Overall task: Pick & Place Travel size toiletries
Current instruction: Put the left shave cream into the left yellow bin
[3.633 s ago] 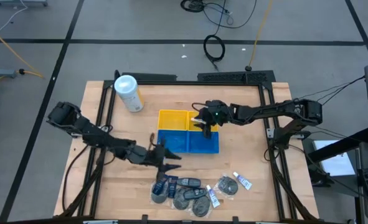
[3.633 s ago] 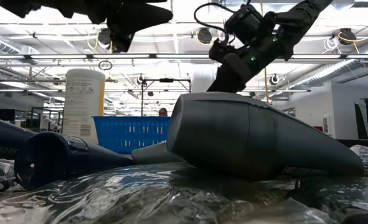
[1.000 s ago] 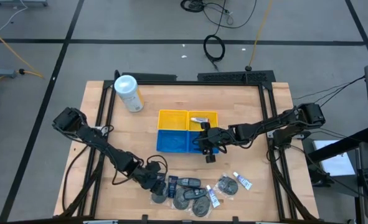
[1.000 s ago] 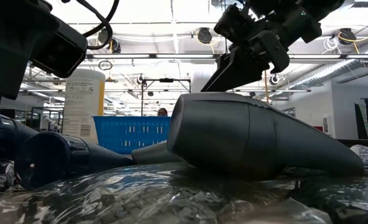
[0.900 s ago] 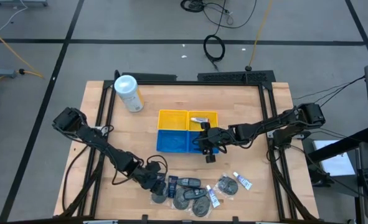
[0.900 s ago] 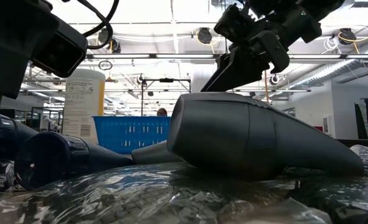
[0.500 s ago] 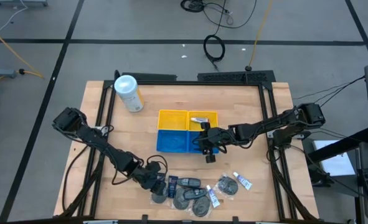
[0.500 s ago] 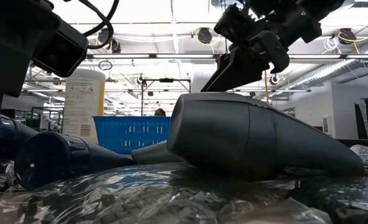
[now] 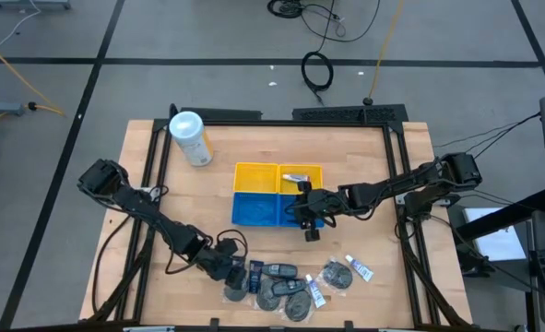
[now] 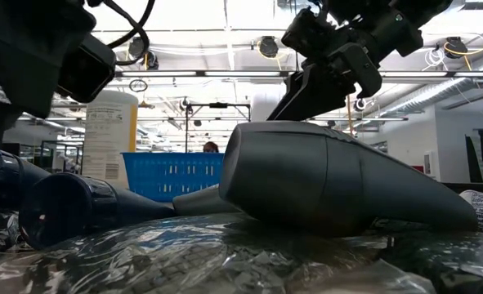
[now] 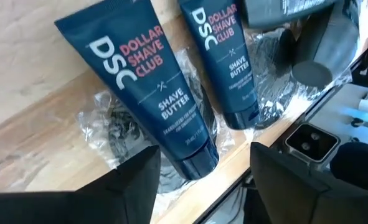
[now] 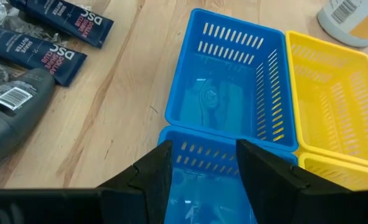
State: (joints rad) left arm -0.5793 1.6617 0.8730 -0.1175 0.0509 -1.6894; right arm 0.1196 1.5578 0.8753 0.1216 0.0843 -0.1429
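Wooden tabletop (image 9: 364, 157) carries everything here, and taking the blue tray (image 9: 277, 209) as the landmark, the travel size toiletries (image 9: 286, 279) lie in a crowded heap on its near side, toward the table's front edge. Down at that heap's left end, the left gripper (image 9: 233, 268) has its jaws spread wide, straddling a dark blue shave butter tube (image 11: 146, 106) whose twin tube (image 11: 224, 62) lies just beside it, both resting on crinkled clear wrap (image 11: 112, 121). My worry is that crowding: closing the fingers could catch the wrap or nudge the twin along, dragging more than one piece up or letting the slick tube slip out on the carry. Above the blue tray's right part hangs the right gripper (image 9: 309, 229), jaws parted and holding nothing. Should both arms head for the tray together, they could meet over it. One white tube (image 9: 296, 176) lies in the yellow tray (image 9: 254, 177), on the blue tray's far side.
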